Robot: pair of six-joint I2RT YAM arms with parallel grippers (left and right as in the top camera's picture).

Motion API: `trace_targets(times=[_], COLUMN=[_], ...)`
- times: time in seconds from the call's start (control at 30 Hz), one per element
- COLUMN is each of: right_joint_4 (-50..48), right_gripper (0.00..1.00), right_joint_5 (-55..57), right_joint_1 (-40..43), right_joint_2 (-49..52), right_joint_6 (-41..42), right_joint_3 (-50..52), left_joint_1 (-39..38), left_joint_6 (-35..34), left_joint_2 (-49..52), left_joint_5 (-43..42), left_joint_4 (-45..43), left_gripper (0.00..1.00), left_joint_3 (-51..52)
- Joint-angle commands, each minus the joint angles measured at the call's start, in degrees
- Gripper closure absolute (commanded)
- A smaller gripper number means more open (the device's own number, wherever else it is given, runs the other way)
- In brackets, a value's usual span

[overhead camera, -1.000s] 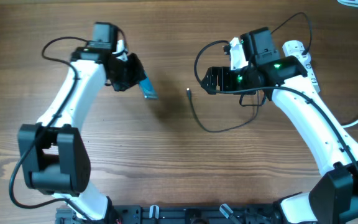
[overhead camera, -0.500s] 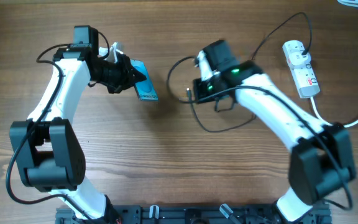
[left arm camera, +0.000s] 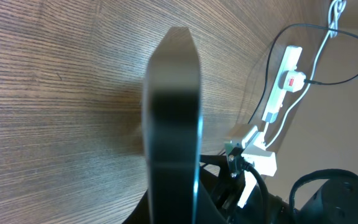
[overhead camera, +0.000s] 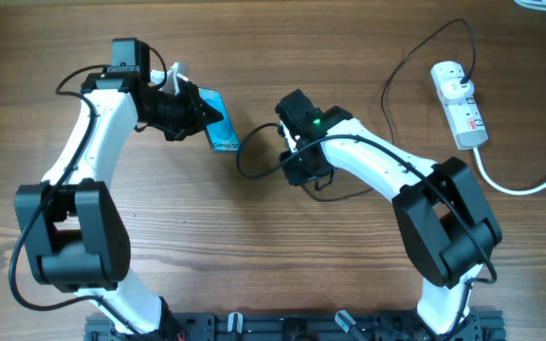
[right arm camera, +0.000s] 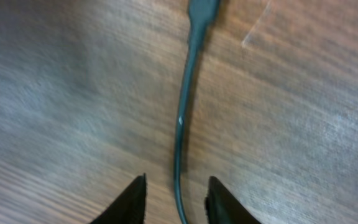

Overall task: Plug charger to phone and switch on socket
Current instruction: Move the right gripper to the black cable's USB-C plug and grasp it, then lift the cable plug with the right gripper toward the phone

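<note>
My left gripper (overhead camera: 207,118) is shut on the phone (overhead camera: 221,133), holding it tilted above the table at the upper left. Its cyan screen and white band face up; in the left wrist view the phone (left arm camera: 173,124) shows edge-on as a dark slab. The charger, a thin black cable (overhead camera: 254,175), loops across the middle of the table and runs to a white plug (overhead camera: 448,71) in the socket (overhead camera: 461,104). My right gripper (right arm camera: 176,200) is low over the table with the cable (right arm camera: 182,137) between its parted fingers, touching neither. The plug housing (right arm camera: 202,11) lies ahead of it.
The socket's thick white cord (overhead camera: 519,185) curves off to the right edge. The socket (left arm camera: 277,93) also shows far off in the left wrist view, with the right arm (left arm camera: 328,199) close by. Bare wood lies around the cable.
My right arm swung left from near the socket to the table's middle, leaving the cable as it lay; its jaws shut, then parted. The left arm turned slightly with the phone, then held still.
</note>
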State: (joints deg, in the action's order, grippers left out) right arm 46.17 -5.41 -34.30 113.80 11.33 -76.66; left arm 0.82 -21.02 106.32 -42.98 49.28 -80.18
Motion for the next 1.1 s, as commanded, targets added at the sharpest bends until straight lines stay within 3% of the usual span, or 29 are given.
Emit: trace_targets(times=[0.0, 0.07, 0.27, 0.5, 0.7, 0.83, 0.97, 1.07], right_joint_4=[2.5, 2.9, 4.1, 8.5, 16.1, 16.3, 12.0, 5.6], right_gripper=[0.62, 0.52, 0.4, 0.36, 0.32, 0.3, 0.27, 0.25], right_joint_5=[2.8, 3.5, 5.4, 18.3, 20.0, 17.7, 3.3, 1.5], right_joint_1=[0.1, 0.2, 0.3, 2.1, 10.7, 16.3, 18.1, 18.1], right_joint_2=[0.6, 0.9, 1.0, 1.0, 1.0, 1.0, 1.0, 1.0], right_joint_6=[-3.3, -3.3, -3.4, 4.2, 5.2, 4.9, -6.0, -7.1], right_joint_3=[-0.5, 1.0, 4.5, 7.0, 7.0, 7.0, 7.0, 7.0], left_joint_1=[0.2, 0.2, 0.2, 0.2, 0.2, 0.2, 0.2, 0.2], left_joint_6=[1.4, 1.4, 1.4, 1.4, 1.4, 1.3, 1.3, 1.3], left_joint_2=[0.3, 0.3, 0.3, 0.3, 0.3, 0.3, 0.3, 0.3], left_joint_5=[-1.9, -1.9, -0.8, -0.8, -0.9, -0.9, -0.9, -0.9], left_joint_4=[-0.2, -0.2, 0.4, 0.9, 1.0, 1.2, 1.1, 1.1], left_gripper=[0.96, 0.96, 0.96, 0.96, 0.96, 0.96, 0.96, 0.96], left_joint_3=[-0.4, -0.4, -0.4, -0.4, -0.4, -0.4, -0.4, -0.4])
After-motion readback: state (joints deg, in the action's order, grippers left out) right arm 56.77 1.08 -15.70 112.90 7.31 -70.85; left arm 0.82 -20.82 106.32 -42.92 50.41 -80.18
